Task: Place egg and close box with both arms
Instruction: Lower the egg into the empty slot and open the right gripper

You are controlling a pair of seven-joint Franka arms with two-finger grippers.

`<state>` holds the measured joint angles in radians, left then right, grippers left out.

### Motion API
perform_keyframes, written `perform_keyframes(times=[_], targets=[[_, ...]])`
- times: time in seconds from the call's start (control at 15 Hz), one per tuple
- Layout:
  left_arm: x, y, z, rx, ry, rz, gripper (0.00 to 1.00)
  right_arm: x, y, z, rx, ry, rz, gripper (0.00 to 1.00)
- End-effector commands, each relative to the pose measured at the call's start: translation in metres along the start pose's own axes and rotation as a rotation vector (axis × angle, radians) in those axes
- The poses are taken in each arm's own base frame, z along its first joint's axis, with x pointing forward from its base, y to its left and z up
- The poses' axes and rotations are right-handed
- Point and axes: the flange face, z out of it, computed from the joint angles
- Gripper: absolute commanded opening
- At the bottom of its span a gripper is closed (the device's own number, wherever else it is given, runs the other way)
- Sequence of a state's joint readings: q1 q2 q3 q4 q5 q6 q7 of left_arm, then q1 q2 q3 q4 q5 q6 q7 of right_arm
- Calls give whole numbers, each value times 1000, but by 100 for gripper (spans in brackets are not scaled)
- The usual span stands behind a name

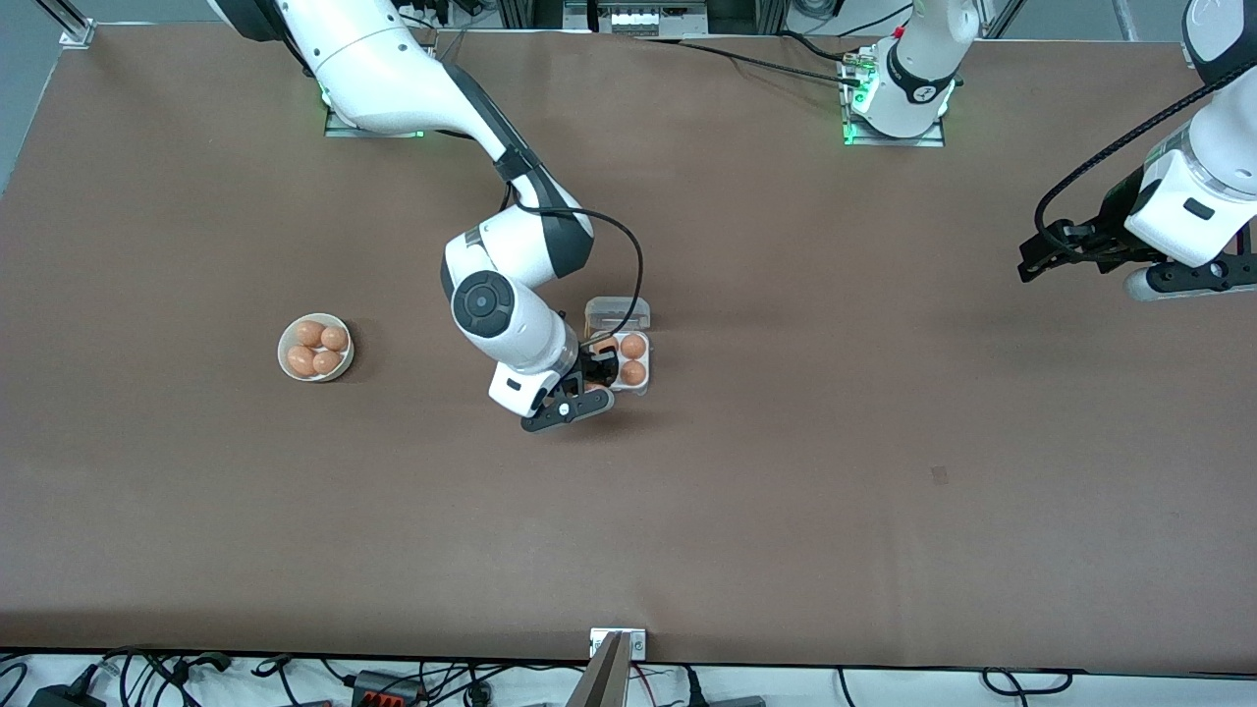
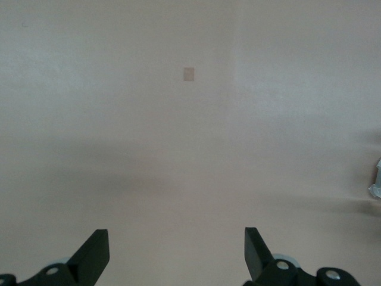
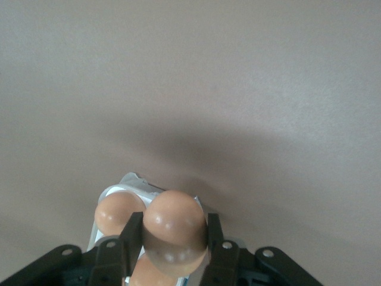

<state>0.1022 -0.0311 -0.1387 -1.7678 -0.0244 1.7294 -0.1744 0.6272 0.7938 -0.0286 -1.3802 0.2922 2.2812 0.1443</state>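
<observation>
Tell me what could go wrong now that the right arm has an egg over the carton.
1. The right gripper pinches the egg right beside an egg already in the box; lowering off-centre could knock them together.
2. The open lid stands near the wrist cable and might get snagged.
3. The left gripper waits, open, over bare table, so nothing steadies the box.

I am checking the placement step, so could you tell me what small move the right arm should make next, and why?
Probably lower the egg straight down into the open cell. The right gripper is shut on it over the egg carton, whose lid stands open and which already holds other eggs. The left gripper waits open over bare table.
</observation>
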Motion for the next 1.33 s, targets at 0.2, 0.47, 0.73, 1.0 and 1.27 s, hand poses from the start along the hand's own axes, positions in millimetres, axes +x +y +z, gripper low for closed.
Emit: perform_keyframes(times=[0.2, 0.47, 0.73, 1.0, 1.27], targets=[[-1, -1, -7, 26, 18, 18, 100, -9, -16, 8, -16, -1, 15, 0], [-1, -1, -7, 26, 18, 18, 100, -11, -17, 8, -19, -13, 46, 0], [-1, -1, -7, 26, 16, 18, 100, -9, -19, 5, -17, 4, 66, 0], [-1, -1, -7, 26, 16, 18, 100, -12, -17, 11, -18, 19, 68, 0], [-1, -1, -7, 26, 16, 18, 100, -16, -16, 18, -16, 54, 69, 0]])
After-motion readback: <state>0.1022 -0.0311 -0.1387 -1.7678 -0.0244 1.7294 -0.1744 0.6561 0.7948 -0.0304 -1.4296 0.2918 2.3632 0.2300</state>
